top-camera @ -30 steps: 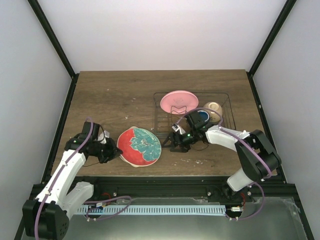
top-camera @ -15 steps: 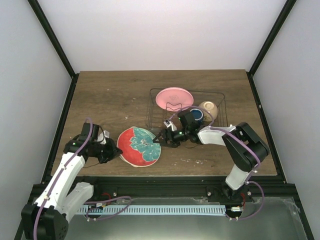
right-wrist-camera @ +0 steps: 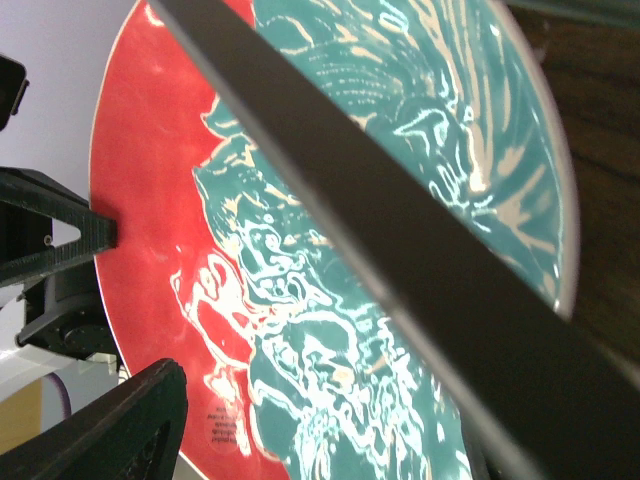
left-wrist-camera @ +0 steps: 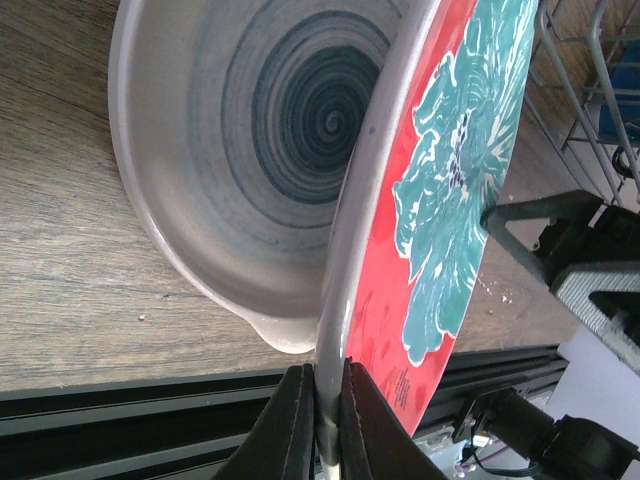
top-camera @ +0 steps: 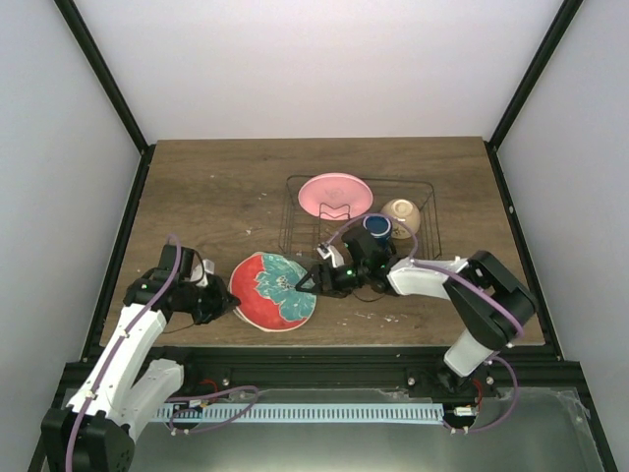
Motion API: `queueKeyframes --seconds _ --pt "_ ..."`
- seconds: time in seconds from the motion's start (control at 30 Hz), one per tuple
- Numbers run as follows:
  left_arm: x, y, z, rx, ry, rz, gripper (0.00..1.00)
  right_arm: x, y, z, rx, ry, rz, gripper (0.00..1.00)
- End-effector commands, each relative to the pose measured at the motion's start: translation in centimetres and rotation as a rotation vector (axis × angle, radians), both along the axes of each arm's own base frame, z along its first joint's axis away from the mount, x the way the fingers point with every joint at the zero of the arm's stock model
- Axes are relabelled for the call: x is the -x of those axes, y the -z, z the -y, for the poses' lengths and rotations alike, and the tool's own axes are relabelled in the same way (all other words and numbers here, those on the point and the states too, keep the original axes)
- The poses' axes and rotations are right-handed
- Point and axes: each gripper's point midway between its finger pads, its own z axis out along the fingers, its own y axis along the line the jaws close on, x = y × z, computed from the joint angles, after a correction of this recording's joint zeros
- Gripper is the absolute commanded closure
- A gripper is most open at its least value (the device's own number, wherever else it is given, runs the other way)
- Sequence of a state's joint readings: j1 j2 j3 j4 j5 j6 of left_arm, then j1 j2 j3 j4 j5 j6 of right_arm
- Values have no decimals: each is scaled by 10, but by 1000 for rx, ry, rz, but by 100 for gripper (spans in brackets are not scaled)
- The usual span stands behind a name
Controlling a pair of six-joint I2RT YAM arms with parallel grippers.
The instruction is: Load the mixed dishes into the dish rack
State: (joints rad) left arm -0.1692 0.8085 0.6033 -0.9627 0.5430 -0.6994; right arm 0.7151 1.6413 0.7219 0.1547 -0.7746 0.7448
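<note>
Inside the dish rack (top-camera: 289, 211), toward its far left corner, pink plate (top-camera: 334, 195) leaning among the inner dividers; small cream bowl (top-camera: 401, 213) toward the rack's far right; dark blue mug (top-camera: 377, 226) just beside the bowl, nearer the rack's front wire. Off the rack's near left corner, on the wooden counter (top-camera: 216, 197), red plate with teal flower pattern (top-camera: 275, 292), tilted, patterned face turned up and toward the rack. Rim on the side away from the rack pinched tight between the fingers of the left claw (top-camera: 228, 307), closed hard on that edge. Under the raised red plate, pale blue-ringed plate (left-wrist-camera: 270, 130) lying flat on the counter, spiral centre showing in the left wrist view, mostly covered from above. Between red plate and rack, right claw (top-camera: 307, 285) with jaws spread wide, gripping nothing; in the right wrist view, a rack wire close to the lens slanting across the patterned face, one finger (right-wrist-camera: 120, 420) low by the red border. Impossible to tell whether either finger touches the plate.
</note>
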Motion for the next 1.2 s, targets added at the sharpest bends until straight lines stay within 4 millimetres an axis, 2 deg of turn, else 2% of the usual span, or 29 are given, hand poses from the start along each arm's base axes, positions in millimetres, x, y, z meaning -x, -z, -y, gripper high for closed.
queueKeyframes --seconds 0.0,0.2,0.4,0.67,0.77,1.17 --pt "-6 -19 13 69 67 78 100 49 38 38 209 16 -177 22" --pt "-3 -17 13 66 81 75 100 37 9 42 206 67 -85 20" --pt "-1 -16 13 68 88 76 100 26 -4 48 240 97 4 18" --pt "0 -22 16 90 95 100 100 -11 -46 28 234 96 156 13" --pt "3 -25 16 96 103 110 100 -17 -59 26 233 98 186 12" --pt "19 -33 13 116 51 107 100 -16 -57 33 270 81 181 10"
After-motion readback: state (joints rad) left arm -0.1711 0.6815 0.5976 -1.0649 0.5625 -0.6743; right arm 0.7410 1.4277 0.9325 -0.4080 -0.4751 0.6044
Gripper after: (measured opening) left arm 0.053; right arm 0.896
